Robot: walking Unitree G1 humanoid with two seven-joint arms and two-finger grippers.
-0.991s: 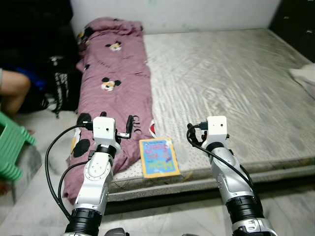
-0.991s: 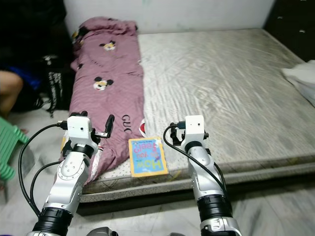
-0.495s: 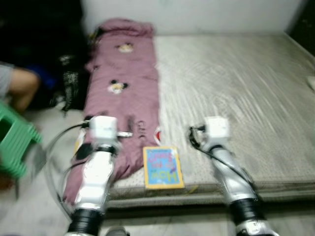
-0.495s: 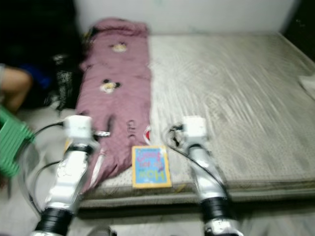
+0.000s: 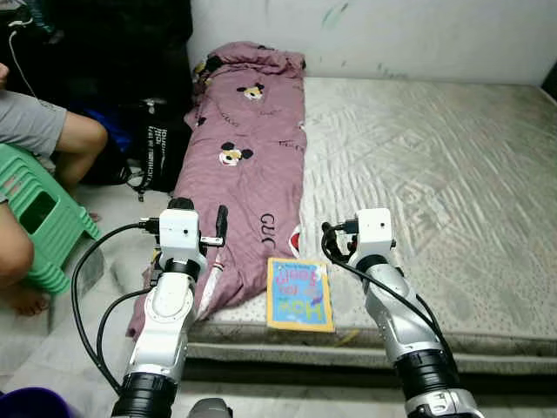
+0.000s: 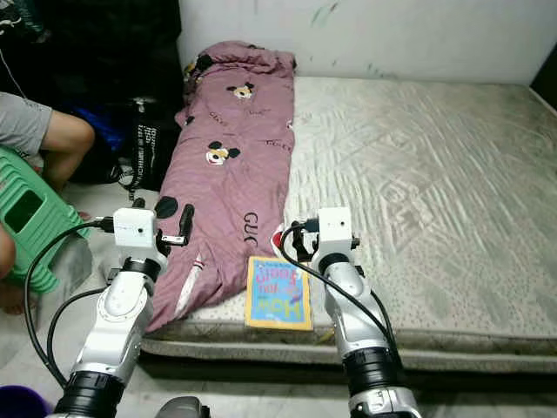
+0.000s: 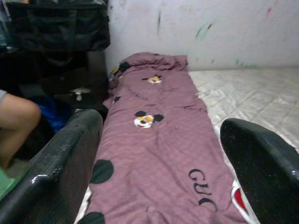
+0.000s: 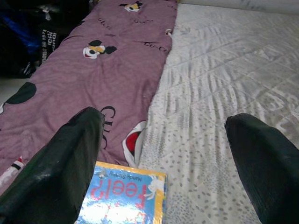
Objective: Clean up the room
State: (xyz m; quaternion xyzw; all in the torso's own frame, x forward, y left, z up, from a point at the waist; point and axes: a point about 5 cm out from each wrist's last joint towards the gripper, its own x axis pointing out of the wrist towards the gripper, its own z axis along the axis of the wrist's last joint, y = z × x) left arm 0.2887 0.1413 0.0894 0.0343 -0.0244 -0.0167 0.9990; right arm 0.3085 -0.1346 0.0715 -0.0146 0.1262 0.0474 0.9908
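1. Spanning the scene, the mattress (image 5: 452, 183) lies on a low dark bed base, its near edge running left to right just beyond both arms.
2. Lying along the mattress's left edge, the purple blanket (image 5: 248, 165) has its long axis running near to far; its near end droops over the mattress edge toward the floor.
3. Resting flat at the near edge of the mattress, the picture book (image 5: 300, 294) sits just right of the blanket's near end, with its long axis also running near to far. It lies between the two arms.
4. Hovering just right of the book, the right pincer (image 8: 170, 154) has its fingers spread wide and holds nothing; the book's far corner sits by one finger. This arm is judged the nearer, needing a short move to the left and down.
5. Hovering over the blanket's near end, the left pincer (image 7: 161, 154) is likewise spread and empty, farther from the book.
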